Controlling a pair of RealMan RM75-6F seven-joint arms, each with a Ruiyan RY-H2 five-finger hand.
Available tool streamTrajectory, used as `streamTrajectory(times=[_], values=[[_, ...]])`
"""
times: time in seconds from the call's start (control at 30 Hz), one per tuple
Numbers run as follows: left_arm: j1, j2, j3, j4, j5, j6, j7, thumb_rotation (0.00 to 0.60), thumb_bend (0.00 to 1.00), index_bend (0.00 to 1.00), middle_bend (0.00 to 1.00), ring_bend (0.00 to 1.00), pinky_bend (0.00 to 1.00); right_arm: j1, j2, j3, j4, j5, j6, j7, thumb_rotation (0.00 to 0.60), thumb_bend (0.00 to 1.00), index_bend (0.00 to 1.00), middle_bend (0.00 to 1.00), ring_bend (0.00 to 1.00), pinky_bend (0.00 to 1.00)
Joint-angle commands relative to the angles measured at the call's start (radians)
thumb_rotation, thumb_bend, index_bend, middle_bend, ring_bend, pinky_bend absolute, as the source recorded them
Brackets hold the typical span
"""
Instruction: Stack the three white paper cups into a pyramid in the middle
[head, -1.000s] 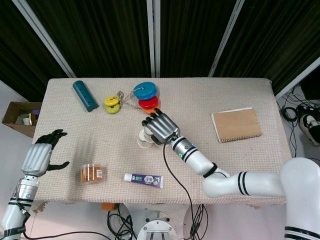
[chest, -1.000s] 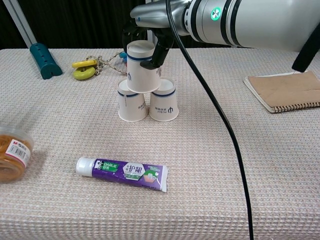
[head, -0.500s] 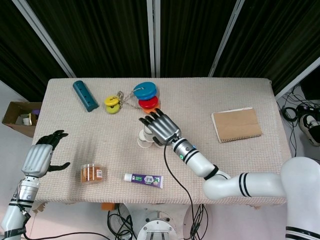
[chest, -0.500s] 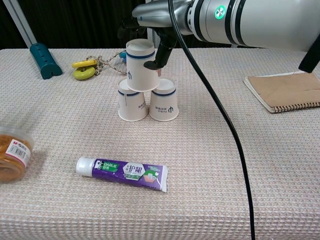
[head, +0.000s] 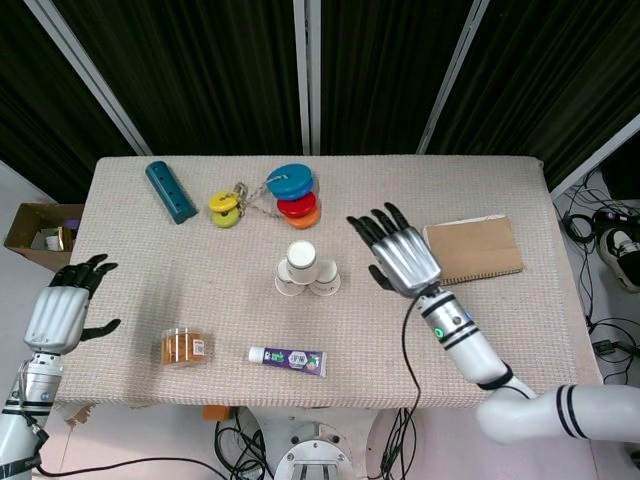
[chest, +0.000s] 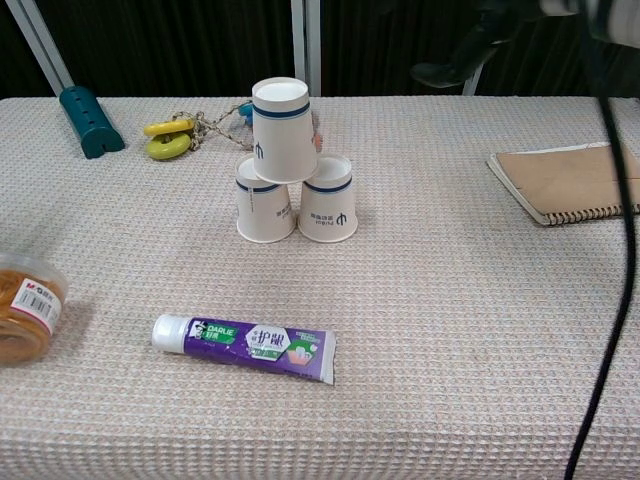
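We see the right hand (head: 405, 257), which clasped the top cup (chest: 283, 128) a second ago, now withdrawn toward the notebook (head: 473, 249), fingers spread and empty. The top cup rests upside down on the two lower cups (chest: 296, 211) mid-desk; the pyramid appears complete. The left hand (head: 58, 316) hovers open, holding nothing.

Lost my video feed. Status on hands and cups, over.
Left hand open, off the table edge. Right hand open, apart from the cups. Top cup sits on two base cups. Nothing in the way.
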Motion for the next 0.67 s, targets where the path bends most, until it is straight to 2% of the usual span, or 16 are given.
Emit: streamTrajectory(times=[0.03, 0.17, 0.3, 0.47, 0.6, 0.67], values=[[0.037, -0.025, 0.016, 0.054, 0.038, 0.066, 0.03, 0.6, 0.09, 0.22, 0.14, 0.19, 0.2, -0.292, 0.126, -0.179, 0.007, -0.314, 0.27, 0.253, 0.6, 0.32, 0.08, 0.19, 0.08, 0.1], [0.074, -0.017, 0.034, 0.076, 0.069, 0.117, 0.003, 0.6, 0.09, 0.22, 0.15, 0.19, 0.2, -0.45, 0.141, -0.254, 0.131, -0.435, 0.399, 0.414, 0.6, 0.32, 0.08, 0.17, 0.08, 0.1], [0.117, -0.009, 0.06, 0.075, 0.093, 0.163, 0.003, 0.6, 0.07, 0.22, 0.15, 0.19, 0.2, -0.591, 0.132, -0.294, 0.259, -0.465, 0.486, 0.566, 0.6, 0.32, 0.08, 0.16, 0.06, 0.1], [0.159, 0.01, 0.097, 0.045, 0.102, 0.171, -0.026, 0.6, 0.07, 0.22, 0.14, 0.19, 0.2, -0.699, 0.108, -0.307, 0.393, -0.489, 0.517, 0.7, 0.6, 0.34, 0.08, 0.14, 0.04, 0.1], [0.181, 0.009, 0.102, 0.039, 0.099, 0.183, -0.021, 0.6, 0.07, 0.22, 0.14, 0.19, 0.2, -0.72, 0.111, -0.297, 0.418, -0.507, 0.485, 0.72, 0.6, 0.35, 0.06, 0.14, 0.01, 0.1], [0.189, 0.005, 0.1, 0.037, 0.096, 0.186, -0.024, 0.6, 0.07, 0.22, 0.14, 0.19, 0.2, -0.719, 0.118, -0.285, 0.412, -0.514, 0.458, 0.72, 0.6, 0.35, 0.01, 0.14, 0.0, 0.09]])
